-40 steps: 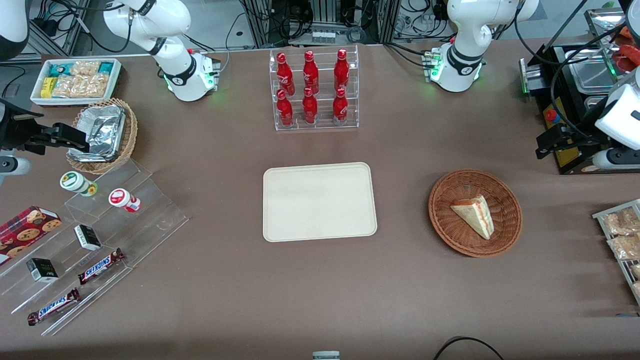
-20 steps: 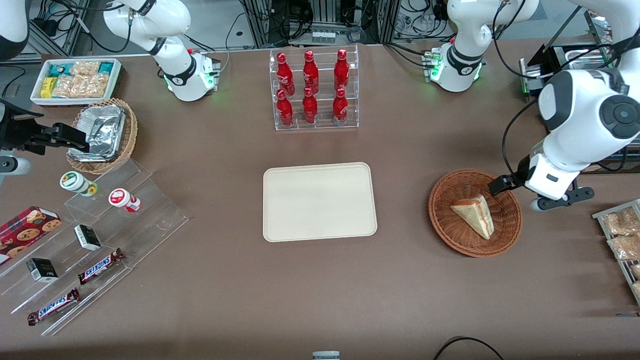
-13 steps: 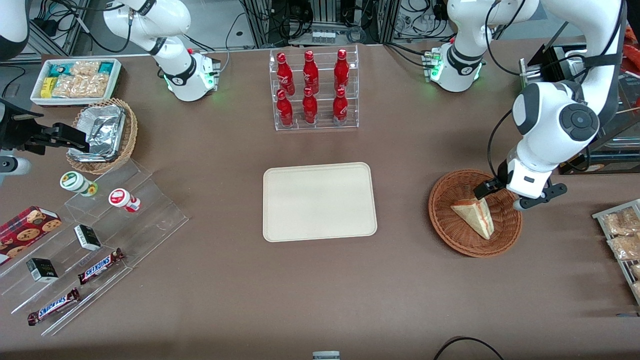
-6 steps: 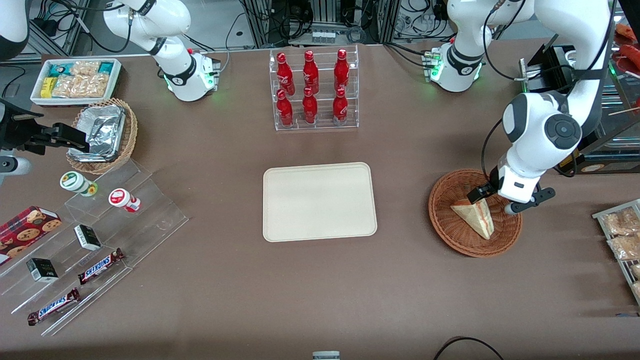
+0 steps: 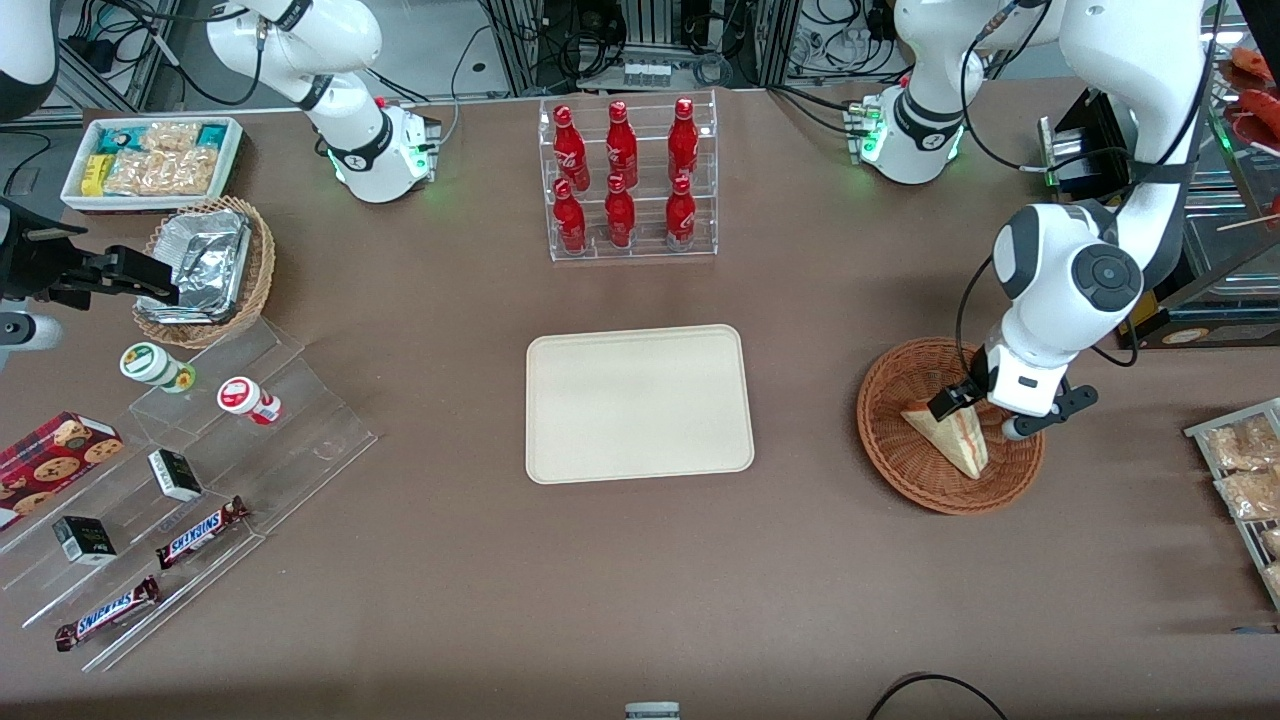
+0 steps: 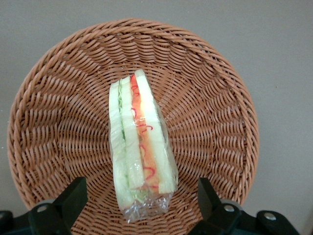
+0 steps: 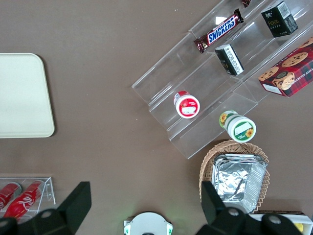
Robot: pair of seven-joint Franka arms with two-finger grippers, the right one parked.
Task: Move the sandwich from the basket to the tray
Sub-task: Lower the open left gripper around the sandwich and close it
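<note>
The sandwich (image 5: 950,442), a plastic-wrapped white-bread wedge with red and green filling, lies in the reddish-brown wicker basket (image 5: 885,455) toward the working arm's end of the table. My gripper (image 5: 968,412) hangs low over the basket, open, above the sandwich's wide end. In the left wrist view the sandwich (image 6: 139,147) rests on the basket's woven floor (image 6: 210,122). My gripper (image 6: 141,200) straddles its wide end, with the black fingers (image 6: 73,198) clear of the wrap on both sides. The cream tray (image 5: 640,403) sits bare at the table's middle, and its edge (image 7: 22,95) shows in the right wrist view.
A clear rack of red bottles (image 5: 627,180) stands farther from the front camera than the tray. A rack of snack packets (image 5: 1240,470) lies beside the basket at the table's edge. Toward the parked arm's end are a stepped acrylic stand (image 5: 200,470), a foil-lined basket (image 5: 205,265) and a white bin (image 5: 150,160).
The left arm swung in from the table's end and came down over the basket. Over the last second the open gripper sank and shifted onto the sandwich's wide end. The sandwich has not moved.
</note>
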